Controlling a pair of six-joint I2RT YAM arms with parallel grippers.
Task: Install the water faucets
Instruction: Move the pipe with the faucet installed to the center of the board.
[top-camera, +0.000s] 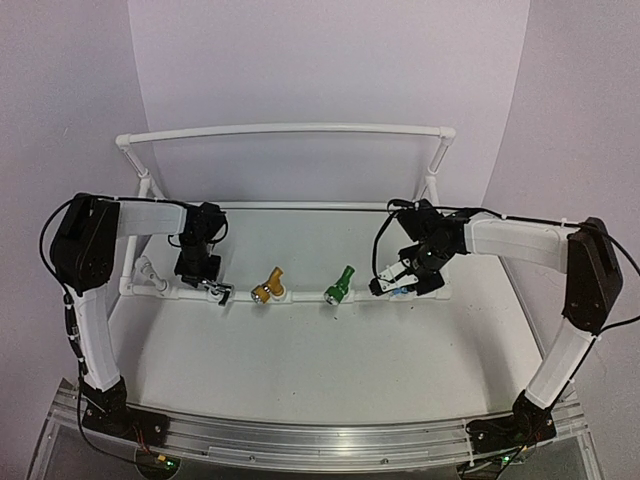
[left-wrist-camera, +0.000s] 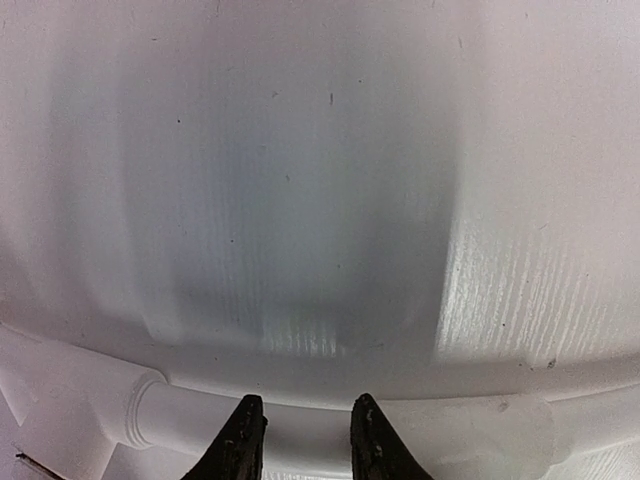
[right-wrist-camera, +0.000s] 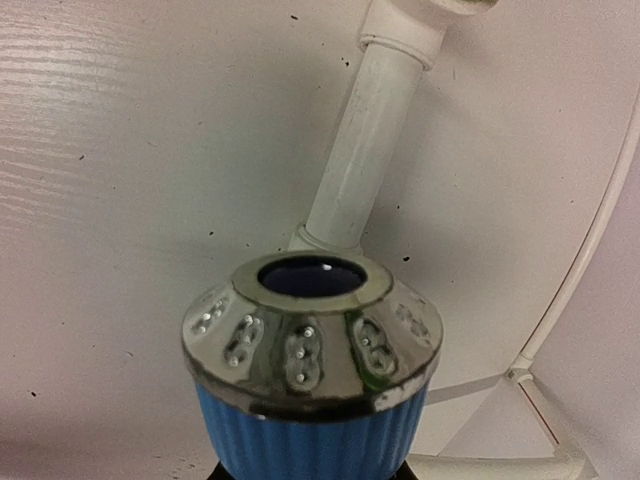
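Along the front pipe (top-camera: 300, 297) of the white frame sit a yellow faucet (top-camera: 268, 289) and a green faucet (top-camera: 339, 286). My left gripper (top-camera: 203, 281) hangs right over the pipe's left part. In the left wrist view its fingertips (left-wrist-camera: 243, 440) stand a narrow gap apart above the pipe (left-wrist-camera: 200, 415). My right gripper (top-camera: 402, 283) is shut on the blue faucet (top-camera: 400, 291), just over the pipe's right part. The blue ribbed body and chrome nozzle (right-wrist-camera: 310, 340) fill the right wrist view.
The white PVC frame has a high back rail (top-camera: 290, 130) and side legs. A white elbow fitting (top-camera: 150, 272) lies at the front pipe's left end. A pipe tee (left-wrist-camera: 90, 410) shows left of my left fingers. A pipe section (right-wrist-camera: 365, 140) runs beyond the blue faucet.
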